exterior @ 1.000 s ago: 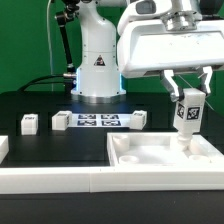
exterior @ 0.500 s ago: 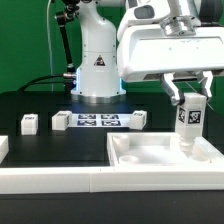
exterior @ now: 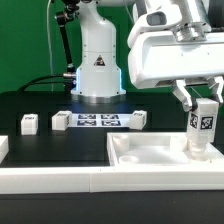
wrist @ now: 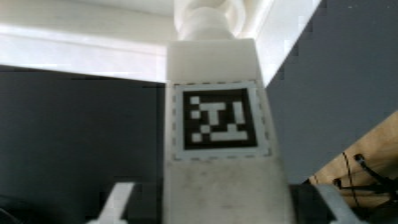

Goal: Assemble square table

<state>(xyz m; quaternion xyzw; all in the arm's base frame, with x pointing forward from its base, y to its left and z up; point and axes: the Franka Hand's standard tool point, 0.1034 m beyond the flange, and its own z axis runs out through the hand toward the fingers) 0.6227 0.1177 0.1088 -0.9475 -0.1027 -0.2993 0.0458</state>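
Pincer first: its two fingers are part way shut and squeeze the top of a white table leg, so the pincer is holding that leg. We see the leg standing straight up, with its black and white tag facing us. In the wrist view the same table leg fills the middle, tag and all.

We think this is the step where a leg goes into the square tabletop. The tabletop lies on the black counter, on the exterior view's right. The leg's low end is down at the tabletop's near corner on that side. We cannot tell if the end sits in the corner hole yet. Next, we guess the leg must be lined up with the hole, pushed down and turned tight, and kept straight all the while. Three loose legs wait on the counter near the marker board.
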